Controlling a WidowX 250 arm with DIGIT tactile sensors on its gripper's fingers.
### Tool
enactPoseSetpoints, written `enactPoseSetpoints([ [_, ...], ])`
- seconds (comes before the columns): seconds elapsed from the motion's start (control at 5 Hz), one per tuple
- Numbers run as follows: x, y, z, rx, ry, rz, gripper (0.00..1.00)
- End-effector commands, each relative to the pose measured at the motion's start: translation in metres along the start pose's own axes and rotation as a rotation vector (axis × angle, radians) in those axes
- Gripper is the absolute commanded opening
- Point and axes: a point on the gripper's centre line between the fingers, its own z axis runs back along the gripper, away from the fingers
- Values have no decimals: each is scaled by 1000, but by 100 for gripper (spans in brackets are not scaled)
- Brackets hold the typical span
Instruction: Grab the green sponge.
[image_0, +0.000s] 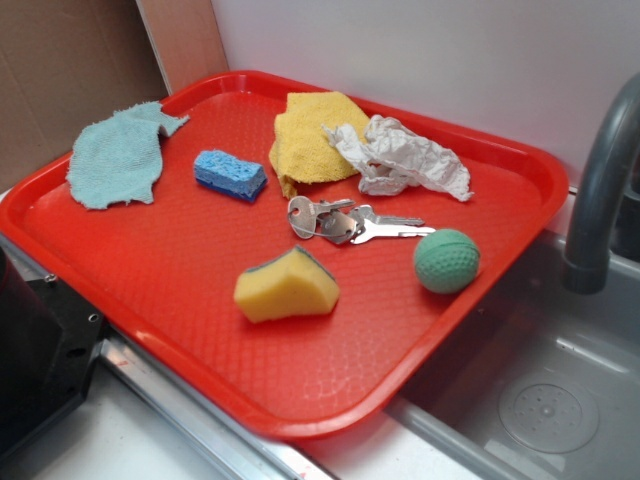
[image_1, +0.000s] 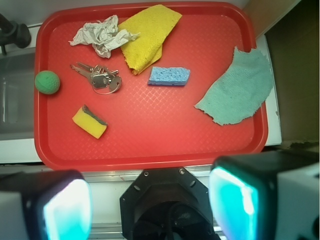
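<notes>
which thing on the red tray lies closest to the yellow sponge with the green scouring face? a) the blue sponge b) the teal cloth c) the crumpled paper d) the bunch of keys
d: the bunch of keys lies just beyond the green sponge on the red tray; the blue sponge, crumpled paper and teal cloth all lie farther off.

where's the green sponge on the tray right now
In the exterior view the green sponge lies on the red tray toward its near edge, just below the keys and left of the green ball.
</notes>
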Motion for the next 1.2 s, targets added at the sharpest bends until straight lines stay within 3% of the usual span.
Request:
enactPoseSetpoints([
  [0.0, 0, 0, 0, 0, 0, 0, 100],
  [0.2, 9, -49, -53, -21, -1, -249, 100],
  [0.4, 5, -78, -104, -48, -12, -475, 100],
  [0.6, 10, -90, -147, -42, 10, -551, 100],
  [0.8, 20, -102, -181, 1, 36, -605, 100],
  [1.0, 26, -110, -210, 20, 107, -629, 100],
])
